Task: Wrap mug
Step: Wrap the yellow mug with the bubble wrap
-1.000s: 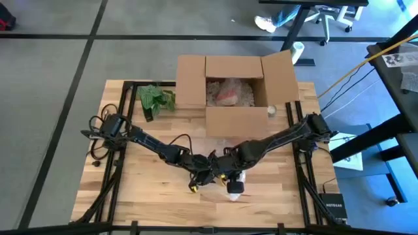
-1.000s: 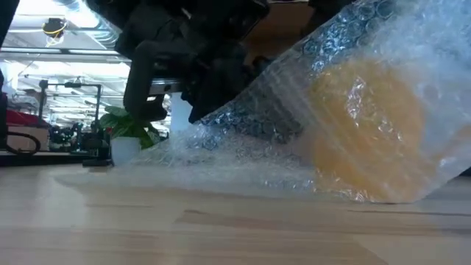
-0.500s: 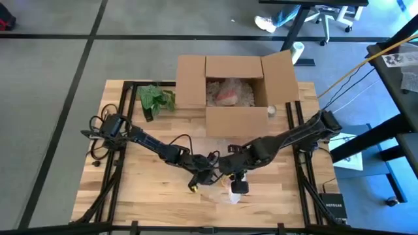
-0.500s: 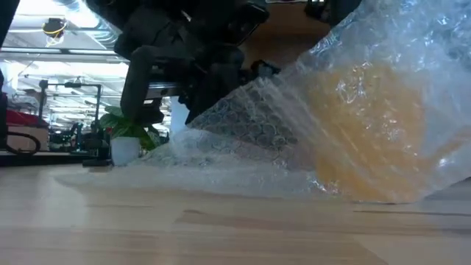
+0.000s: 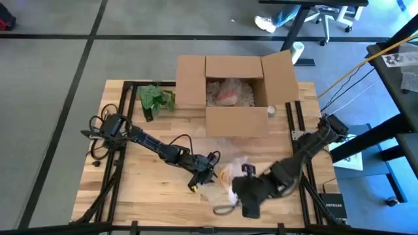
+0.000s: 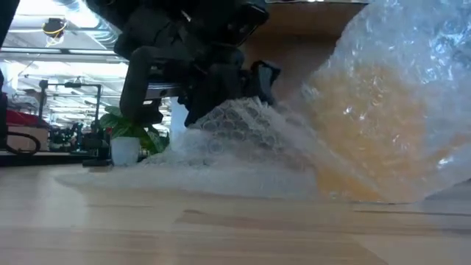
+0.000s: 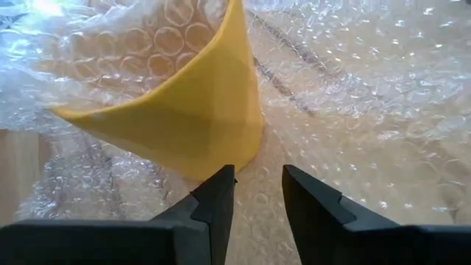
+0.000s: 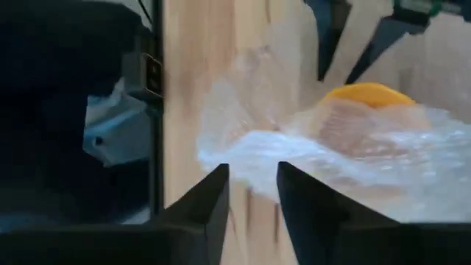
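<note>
Left gripper (image 7: 257, 193) (image 8: 250, 193) low, right one raised (jaws narrowly parted)

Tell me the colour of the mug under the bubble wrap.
Yellow. The mug shows best in the left wrist view, half covered by clear bubble wrap.

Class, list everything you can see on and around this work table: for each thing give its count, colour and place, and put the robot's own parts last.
mug: one, yellow, lying in the bubble wrap at the table's front.
bubble wrap: one sheet, clear, around the mug.
cardboard box: one, brown, open, at the table's back.
plant: one, green, left of the box.
table: one, light wood.
left hand: dark, slightly open, at the wrap.
right hand: dark, front right of the mug.
</note>
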### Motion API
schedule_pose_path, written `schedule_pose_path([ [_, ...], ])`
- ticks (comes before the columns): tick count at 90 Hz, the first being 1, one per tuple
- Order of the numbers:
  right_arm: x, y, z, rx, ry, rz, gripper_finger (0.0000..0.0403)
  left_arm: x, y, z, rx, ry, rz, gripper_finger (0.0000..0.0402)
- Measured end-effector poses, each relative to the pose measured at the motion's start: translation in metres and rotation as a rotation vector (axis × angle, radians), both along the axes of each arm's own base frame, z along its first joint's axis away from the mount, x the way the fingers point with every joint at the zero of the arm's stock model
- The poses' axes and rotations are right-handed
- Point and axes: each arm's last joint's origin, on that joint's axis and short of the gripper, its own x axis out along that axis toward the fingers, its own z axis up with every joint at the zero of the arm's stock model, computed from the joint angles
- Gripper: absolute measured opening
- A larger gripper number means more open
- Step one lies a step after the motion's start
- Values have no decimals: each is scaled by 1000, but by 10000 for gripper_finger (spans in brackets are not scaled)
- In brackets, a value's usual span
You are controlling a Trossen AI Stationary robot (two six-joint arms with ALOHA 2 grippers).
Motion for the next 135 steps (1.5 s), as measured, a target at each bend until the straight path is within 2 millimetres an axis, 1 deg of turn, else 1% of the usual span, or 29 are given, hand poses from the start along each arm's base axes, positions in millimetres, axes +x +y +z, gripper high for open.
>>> schedule_pose_path([
  [6,0,6,-4,-30,-22,5,23,0,0,0,-1,-2,1,100],
  [11,3,7,-9,-45,-17,6,10,0,1,0,-1,-2,2,100],
  [17,5,7,-15,-53,-6,-3,11,0,1,0,-1,-4,2,100],
  [30,10,-2,-37,-81,65,-15,2,0,0,0,-3,-4,3,100],
  [51,19,-26,-55,-114,125,-30,0,0,0,0,-2,-5,2,100],
  [63,26,-44,-63,-138,150,-33,0,0,0,0,-2,-5,2,100],
  [83,44,-70,-76,-69,129,8,0,1,0,1,-3,-9,1,100],
  [94,47,-81,-91,13,139,33,0,1,0,1,-2,-8,1,100],
  [103,47,-86,-105,79,153,52,0,1,0,0,-2,-7,1,100],
  [110,48,-84,-114,123,167,79,0,1,0,0,-2,-7,1,100],
  [121,50,-82,-121,137,193,114,0,1,0,1,2,-9,-2,100],
  [135,51,-83,-122,152,195,116,0,1,0,1,9,-18,-9,100],
])
